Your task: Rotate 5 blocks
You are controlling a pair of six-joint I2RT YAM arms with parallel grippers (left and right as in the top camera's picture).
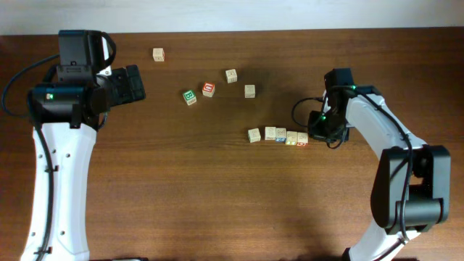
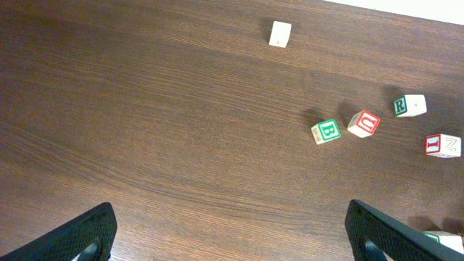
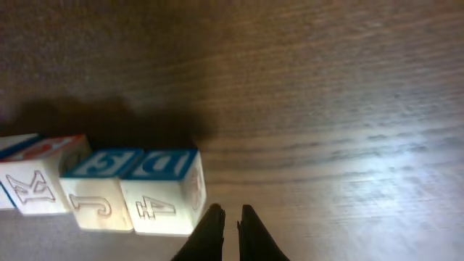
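Dark wood-grain table (image 1: 217, 188), 2 arms, 10 lettered cubes in view.

Task items: taken to be the row of 5 blocks (image 1: 280, 135) right of centre. 4 of them touch side by side; the 5th, at the left end, sits slightly apart and skewed.

Right gripper (image 1: 317, 135) is low at the row's right end. Its fingers (image 3: 210, 232) are all but closed, only a slit between them, holding nothing. They are just beside the end block (image 3: 163, 199) — not around it.

Left gripper (image 2: 230, 225) hangs fully spread over bare wood, empty, well apart from the row.

Progress: the faces do not confirm how many cubes are turned. I judge work is at the right end, with the remainder outstanding.

Surroundings: 5 loose blocks (image 1: 209, 90) lie scattered toward the far edge — no obstruction. Cubes touching the end block may shift with it.
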